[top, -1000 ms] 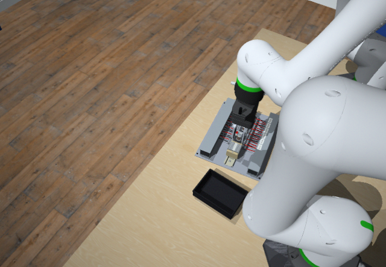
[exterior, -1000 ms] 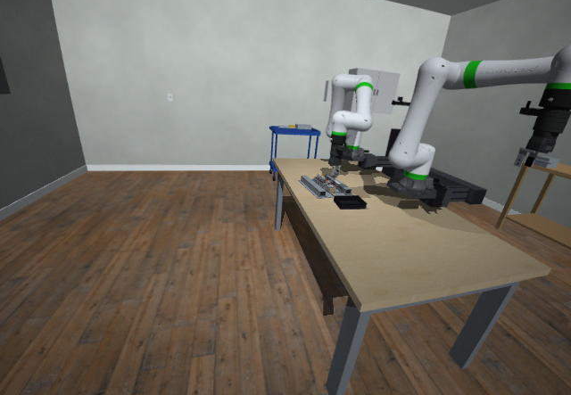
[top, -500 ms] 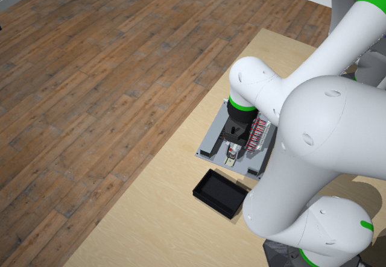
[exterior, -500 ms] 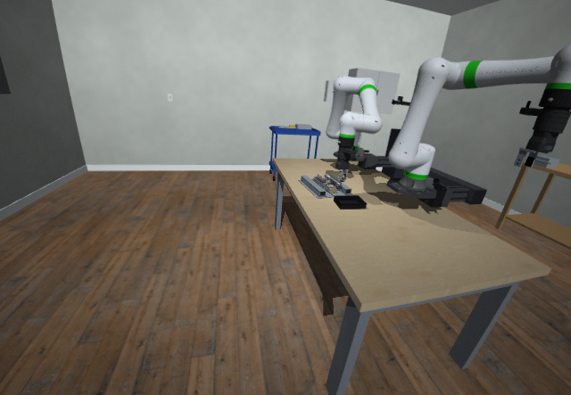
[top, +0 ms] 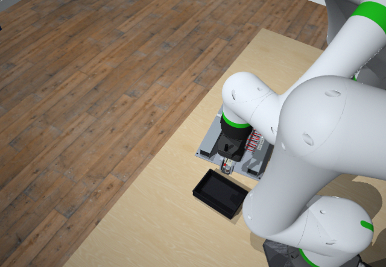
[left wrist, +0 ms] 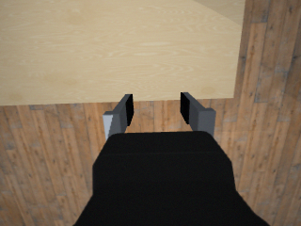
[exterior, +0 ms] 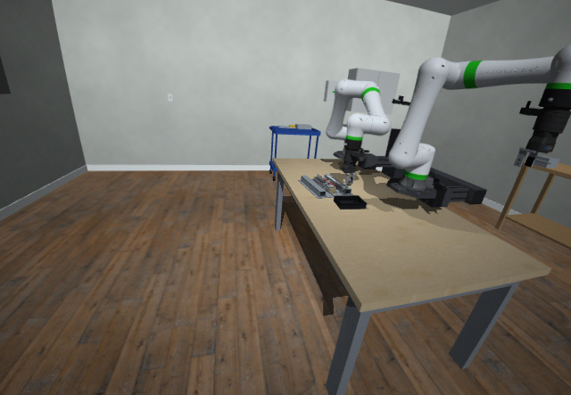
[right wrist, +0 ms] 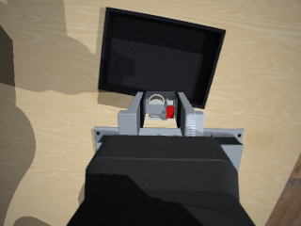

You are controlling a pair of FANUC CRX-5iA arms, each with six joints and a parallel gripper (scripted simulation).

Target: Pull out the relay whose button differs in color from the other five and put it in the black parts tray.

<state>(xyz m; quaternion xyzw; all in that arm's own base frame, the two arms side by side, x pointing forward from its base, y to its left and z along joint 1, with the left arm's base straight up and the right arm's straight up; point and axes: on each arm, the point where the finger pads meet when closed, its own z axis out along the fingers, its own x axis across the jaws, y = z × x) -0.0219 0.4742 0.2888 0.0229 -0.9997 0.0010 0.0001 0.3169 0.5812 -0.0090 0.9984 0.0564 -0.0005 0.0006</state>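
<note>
The relay with the red button (top: 227, 169) (right wrist: 156, 109) is between the fingers of my right gripper (top: 226, 166) (exterior: 349, 179) (right wrist: 160, 103), which is shut on it. It hangs above the front edge of the relay panel (top: 213, 160) (right wrist: 109, 133), beside the black parts tray (top: 219, 192) (exterior: 350, 203) (right wrist: 157, 61). The tray shows nothing in it. The panel looks flat on the table. The other relays are hidden under my right wrist and arm, so their seating cannot be told. My left gripper (exterior: 531, 157) (left wrist: 156, 103) is open and empty, high near the table's edge.
Grey wiring ducts (top: 210, 139) run along both sides of the panel, with red wires (top: 250, 144) between them. The left arm's large links stand close beside the tray and panel in the top view. A blue cart (exterior: 294, 130) stands beyond the table (exterior: 415, 238).
</note>
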